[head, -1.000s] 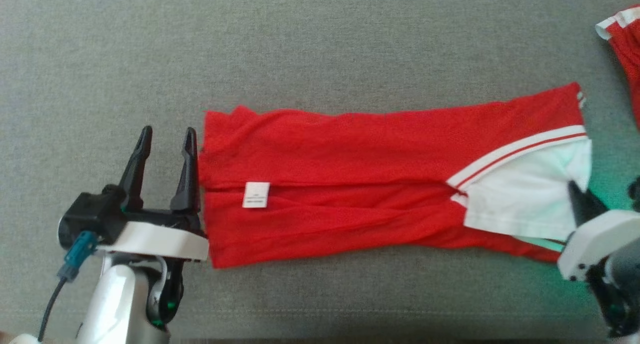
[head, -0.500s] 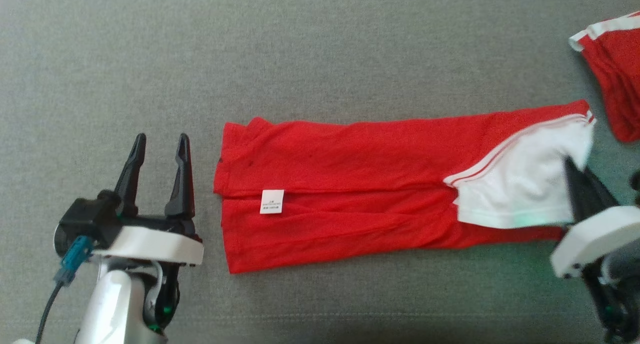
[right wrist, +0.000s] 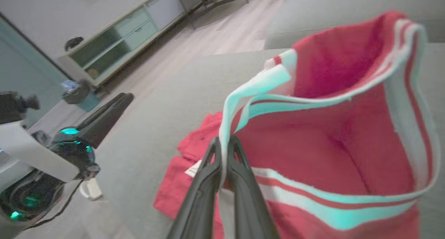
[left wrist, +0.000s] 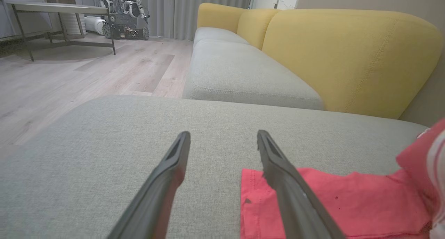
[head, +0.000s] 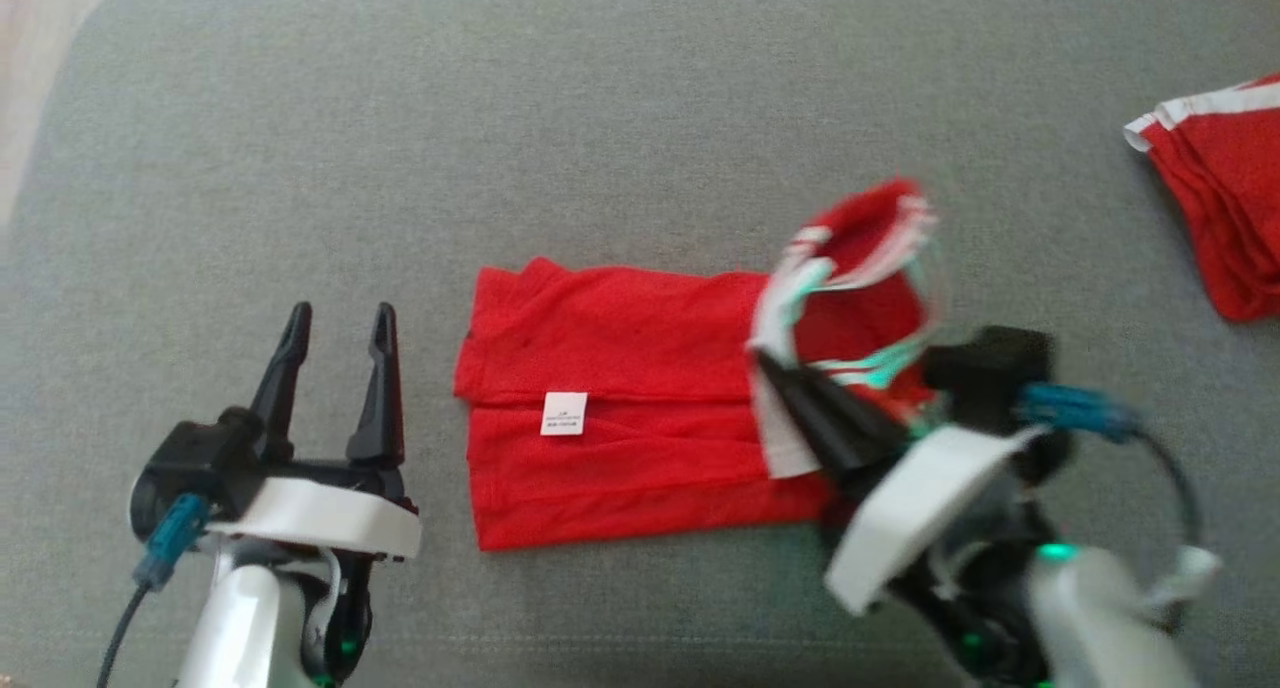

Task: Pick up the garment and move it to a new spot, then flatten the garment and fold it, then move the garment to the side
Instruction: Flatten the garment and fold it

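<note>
The red garment (head: 620, 398) with white trim lies on the grey sofa cushion (head: 600, 118), a white label (head: 564, 413) facing up. My right gripper (head: 770, 363) is shut on the white-striped end and holds it raised above the garment's middle, so the cloth doubles over. In the right wrist view the fingers (right wrist: 224, 140) pinch the white edge and the garment (right wrist: 330, 138) hangs open beyond them. My left gripper (head: 340, 313) stands open just left of the garment's left edge, touching nothing. The left wrist view has its fingers (left wrist: 224, 134) apart above the cushion, with the garment (left wrist: 347, 197) at the right.
Another red garment with white trim (head: 1215, 198) lies folded at the cushion's right edge. The cushion's rounded corner and the wooden floor (head: 40, 28) are at the upper left. A yellow backrest (left wrist: 347, 51) rises behind the cushion.
My right gripper has lifted the garment's white-striped end and carried it left over the rest, halving its visible length. The head camera has shifted. The left gripper stays open.
</note>
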Robot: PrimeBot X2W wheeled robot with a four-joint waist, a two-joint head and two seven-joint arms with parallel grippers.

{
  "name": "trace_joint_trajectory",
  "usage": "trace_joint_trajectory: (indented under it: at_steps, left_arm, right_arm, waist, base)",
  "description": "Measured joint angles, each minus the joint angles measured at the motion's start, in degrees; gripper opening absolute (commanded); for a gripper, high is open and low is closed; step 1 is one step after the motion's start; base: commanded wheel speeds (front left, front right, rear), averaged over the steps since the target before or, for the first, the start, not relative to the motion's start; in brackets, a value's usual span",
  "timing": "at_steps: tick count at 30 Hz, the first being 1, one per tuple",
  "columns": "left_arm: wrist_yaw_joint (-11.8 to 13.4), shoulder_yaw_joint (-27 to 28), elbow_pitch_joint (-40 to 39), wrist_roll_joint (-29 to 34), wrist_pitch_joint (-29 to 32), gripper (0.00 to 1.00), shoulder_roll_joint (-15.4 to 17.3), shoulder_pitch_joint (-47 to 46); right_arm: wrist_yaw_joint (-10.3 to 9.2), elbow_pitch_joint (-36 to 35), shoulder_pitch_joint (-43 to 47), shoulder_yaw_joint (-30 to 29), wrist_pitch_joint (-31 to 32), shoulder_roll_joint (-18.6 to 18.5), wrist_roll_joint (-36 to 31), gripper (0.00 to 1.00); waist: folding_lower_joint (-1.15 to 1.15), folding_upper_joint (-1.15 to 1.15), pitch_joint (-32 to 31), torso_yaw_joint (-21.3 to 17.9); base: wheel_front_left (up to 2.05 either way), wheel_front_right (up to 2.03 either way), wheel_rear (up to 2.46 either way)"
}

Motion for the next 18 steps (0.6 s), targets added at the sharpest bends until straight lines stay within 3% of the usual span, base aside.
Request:
trace_joint_trajectory:
  at_steps: [10,18]
  left_arm:
    - [-0.4,-2.0,1.5,0.0,0.0,1.0,-0.3,0.0]
    - [-0.4,-2.7,1.6,-0.6,0.0,1.0,-0.5,-0.3]
  right_arm:
    - [0.0,16.5,-7.6,14.1,-6.4,0.3,6.9,0.0]
    - [0.0,27.7,-14.6,19.6,-13.0,0.3,12.6,0.0]
  waist:
    - [0.0,0.0,-0.1,3.5]
    - [0.0,0.0,2.6,5.3]
  base:
    - [0.0,0.0,0.0]
    - [0.0,0.0,0.0]
